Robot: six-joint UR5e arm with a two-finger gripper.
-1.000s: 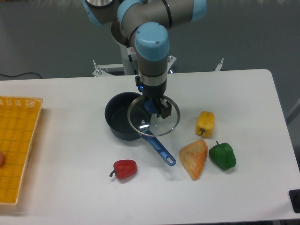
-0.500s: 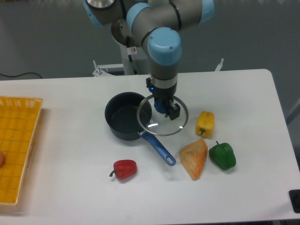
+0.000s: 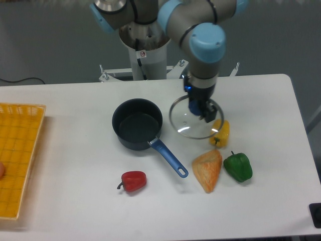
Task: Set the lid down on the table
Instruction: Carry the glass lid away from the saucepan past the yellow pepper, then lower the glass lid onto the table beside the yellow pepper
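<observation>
Lid has moved right over the last second: it was partly over the saucepan, now it is fully clear of the pan's rim and hangs to the pan's right. Pan interior is open and dark, nothing covering it. The lid's right edge now overlaps the yellow pepper in view; cannot tell whether it is above it or touching it.

Judgement: lift-off is done and the carry is still under way; what remains after it is lowering onto bare table and letting go. The spot directly below looks crowded on the right by the yellow pepper, so a set-down here risks resting the rim on it.

Tool is clenched on the lid's blue knob, fingers pointing straight down. The lid hangs roughly level, slightly tilted toward the camera. The wrist is vertical above it, with the forearm reaching in from the base behind the table's far edge.

Orange wedge-shaped item, green pepper and red pepper lie nearer the camera, apart from the lid.
</observation>
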